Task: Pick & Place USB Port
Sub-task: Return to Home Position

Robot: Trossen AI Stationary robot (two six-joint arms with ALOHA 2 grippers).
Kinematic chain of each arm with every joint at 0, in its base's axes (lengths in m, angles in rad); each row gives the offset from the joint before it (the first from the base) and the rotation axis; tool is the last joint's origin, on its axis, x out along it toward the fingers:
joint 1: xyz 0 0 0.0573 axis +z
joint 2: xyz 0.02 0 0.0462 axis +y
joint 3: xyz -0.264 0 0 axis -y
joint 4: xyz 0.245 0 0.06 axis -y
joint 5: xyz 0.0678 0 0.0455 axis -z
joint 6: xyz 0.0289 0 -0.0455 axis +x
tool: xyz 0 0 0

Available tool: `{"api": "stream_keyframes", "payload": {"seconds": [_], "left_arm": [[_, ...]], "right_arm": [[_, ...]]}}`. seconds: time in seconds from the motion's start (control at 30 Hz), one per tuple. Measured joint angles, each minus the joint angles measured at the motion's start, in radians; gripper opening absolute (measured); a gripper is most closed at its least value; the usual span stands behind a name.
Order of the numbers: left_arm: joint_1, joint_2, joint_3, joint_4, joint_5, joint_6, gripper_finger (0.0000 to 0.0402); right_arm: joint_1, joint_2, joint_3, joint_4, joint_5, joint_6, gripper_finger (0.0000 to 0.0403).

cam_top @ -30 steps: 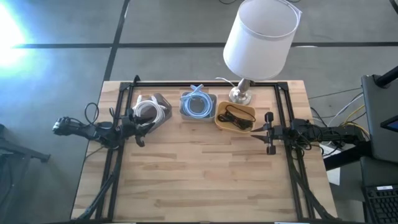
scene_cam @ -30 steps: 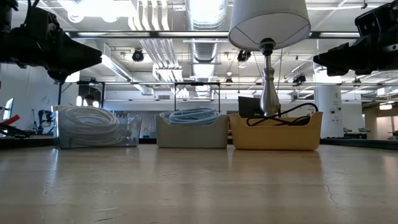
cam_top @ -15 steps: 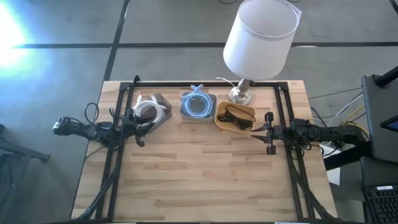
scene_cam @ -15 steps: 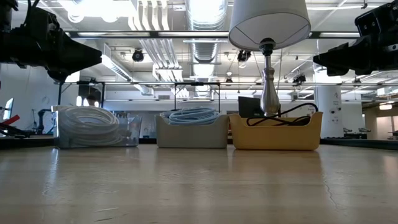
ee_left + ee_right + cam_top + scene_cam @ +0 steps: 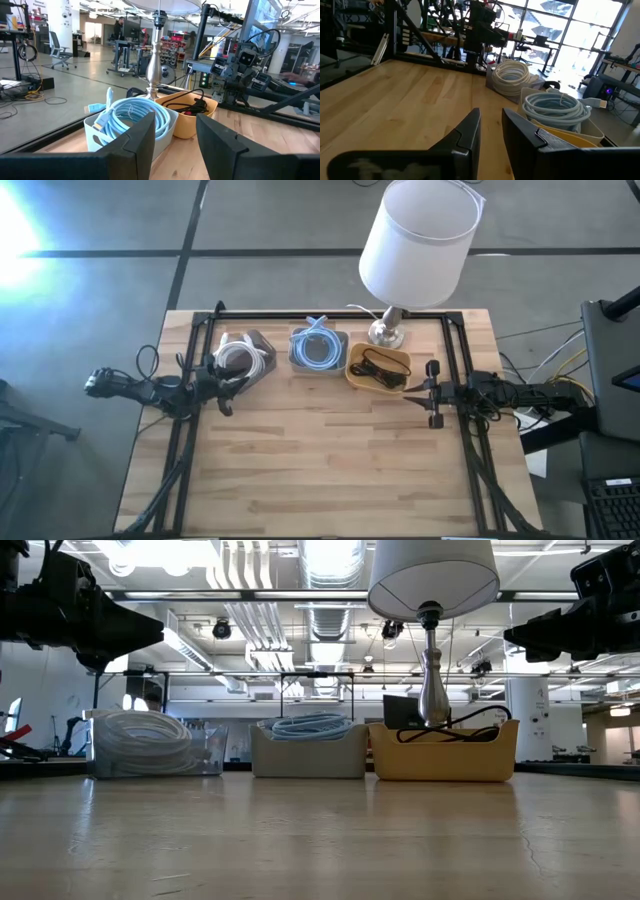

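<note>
From my station I see both arms drawn back to the table's edges; the left gripper (image 5: pixel 235 383) hangs over the left side of the wooden table (image 5: pixel 330 465), just in front of the clear bin (image 5: pixel 212 752) with the white cable (image 5: pixel 238 352) coiled in it; its fingers (image 5: pixel 135 137) stand apart by a moderate gap and there is nothing between them. The right gripper (image 5: pixel 425 392) hangs over the right side, just beside the yellow bin (image 5: pixel 352 376), with its fingers (image 5: pixel 467 132) parted only narrowly and likewise empty. In the low view both arms sit well above the tabletop, at the upper corners. The black USB cable (image 5: pixel 380 370) lies loosely looped inside the yellow bin, one loop rising above the rim in the low view; that bin is the right-hand one of three in a row near the far edge. Between it and the clear bin stands the grey bin (image 5: pixel 307 755) with the blue cable (image 5: pixel 320 350) coiled in it; the lamp (image 5: pixel 418 240) stands just behind the yellow bin, its white shade overhanging the table's far edge.
</note>
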Motion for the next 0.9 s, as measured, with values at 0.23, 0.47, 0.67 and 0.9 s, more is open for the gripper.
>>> {"api": "stream_keyframes", "payload": {"seconds": [0.23,0.47,0.67,0.9], "left_arm": [[0.0,0.0,0.0,0.0,0.0,0.0,0.0147],[0.0,0.0,0.0,0.0,0.0,0.0,0.0147],[0.0,0.0,0.0,0.0,0.0,0.0,0.0147],[0.0,0.0,0.0,0.0,0.0,0.0,0.0147]], "right_arm": [[0.0,0.0,0.0,0.0,0.0,0.0,0.0086],[0.0,0.0,0.0,0.0,0.0,0.0,0.0086],[0.0,0.0,0.0,0.0,0.0,0.0,0.0075],[0.0,0.0,0.0,0.0,0.0,0.0,0.0068]]}}
